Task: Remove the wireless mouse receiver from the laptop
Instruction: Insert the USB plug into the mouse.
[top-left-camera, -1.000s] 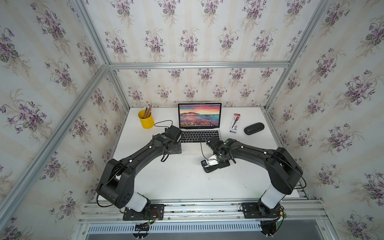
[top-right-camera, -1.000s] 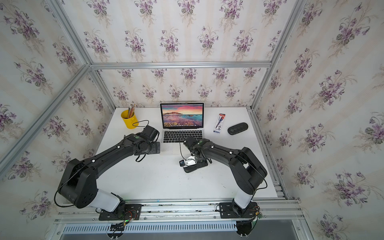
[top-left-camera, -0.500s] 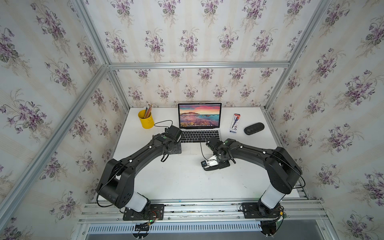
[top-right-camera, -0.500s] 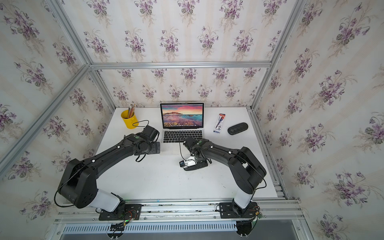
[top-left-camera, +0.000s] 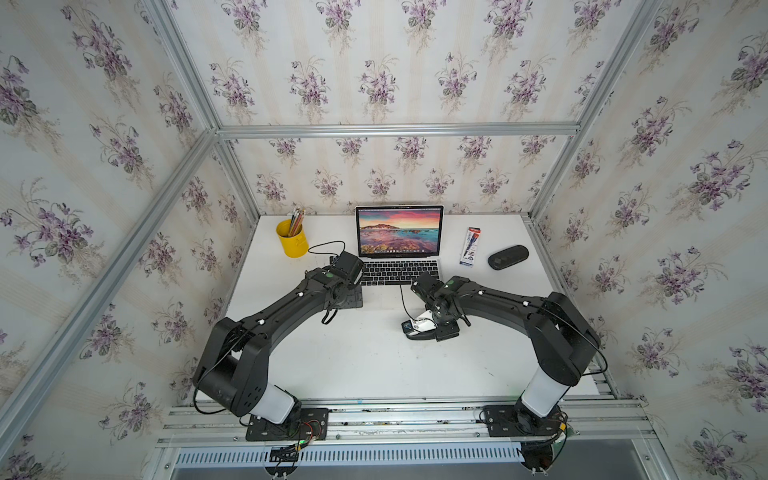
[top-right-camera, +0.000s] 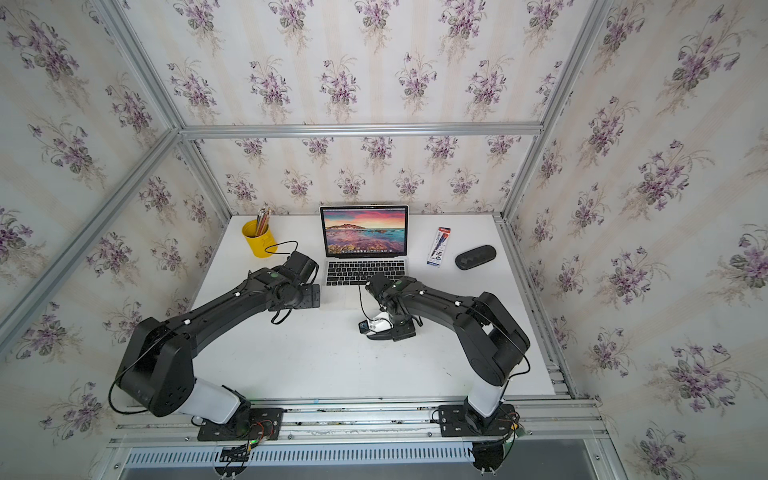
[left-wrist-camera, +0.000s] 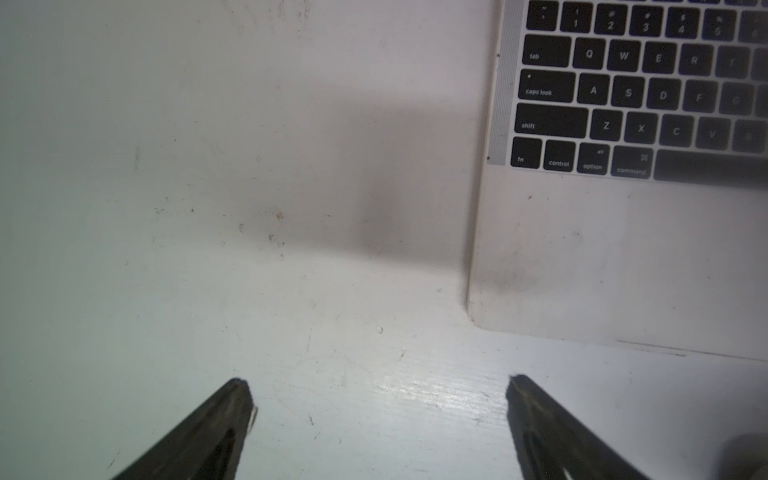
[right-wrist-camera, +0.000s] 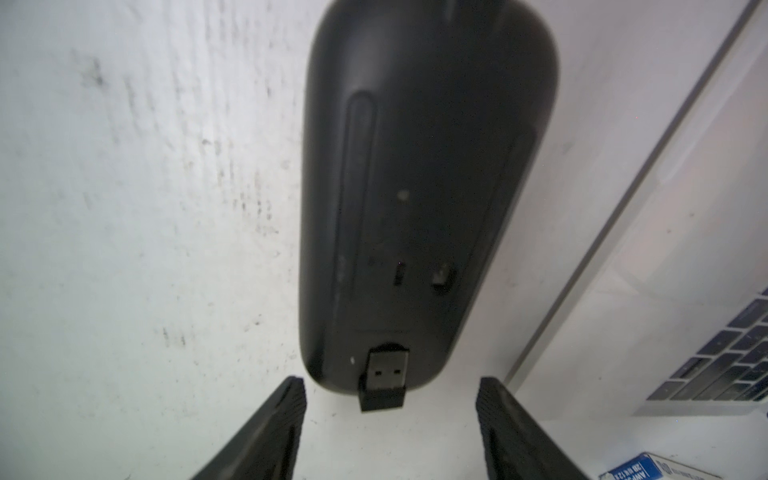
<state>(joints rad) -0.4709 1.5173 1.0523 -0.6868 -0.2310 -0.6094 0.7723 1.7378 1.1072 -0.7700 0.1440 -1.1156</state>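
Newly spread right pincer (right-wrist-camera: 390, 384) flanks wireless mouse receiver (right-wrist-camera: 383, 376) untouched, on mouse (right-wrist-camera: 428, 166); left pincer (left-wrist-camera: 378, 380) spread too

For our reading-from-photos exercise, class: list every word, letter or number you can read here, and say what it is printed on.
"tab", "caps lock", "shift": laptop keys.
"fn", "control", "option", "command": laptop keys.
"1", "2", "3", "4", "Q", "W", "E", "R", "A", "S", "D", "Z", "X", "C": laptop keys.
Blue box: starts "AW", rest blurred.
Pen pack: too small to read.
Mouse: nothing readable.
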